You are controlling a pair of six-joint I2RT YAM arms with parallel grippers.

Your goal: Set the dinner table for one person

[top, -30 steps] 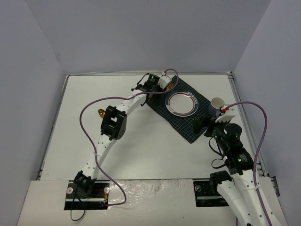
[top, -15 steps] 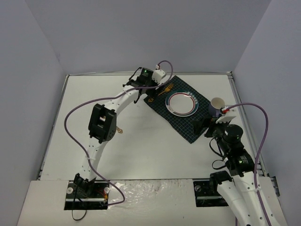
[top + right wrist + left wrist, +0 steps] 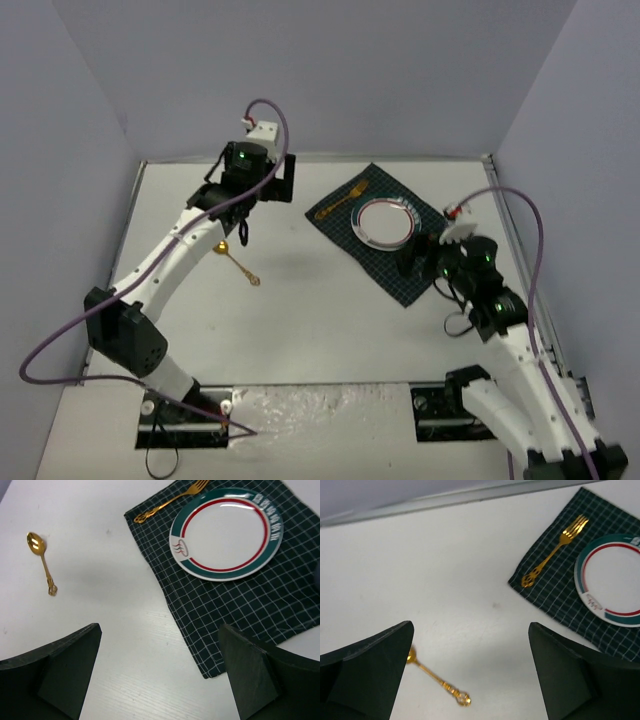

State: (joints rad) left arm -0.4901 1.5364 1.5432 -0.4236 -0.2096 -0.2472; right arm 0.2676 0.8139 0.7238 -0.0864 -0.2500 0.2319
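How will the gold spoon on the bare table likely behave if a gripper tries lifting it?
The spoon looks like thin, polished metal: probably stiff and light, but slippery. Lying flat on the table, it may skid when pinched rather than lift.

Not much to read here tbh. The plate (image 3: 273, 539) has a strip of white lettering on its green rim, too small and blurry to make out, plus a little red emblem with wavy lines on the white part. Nothing else carries readable writing.
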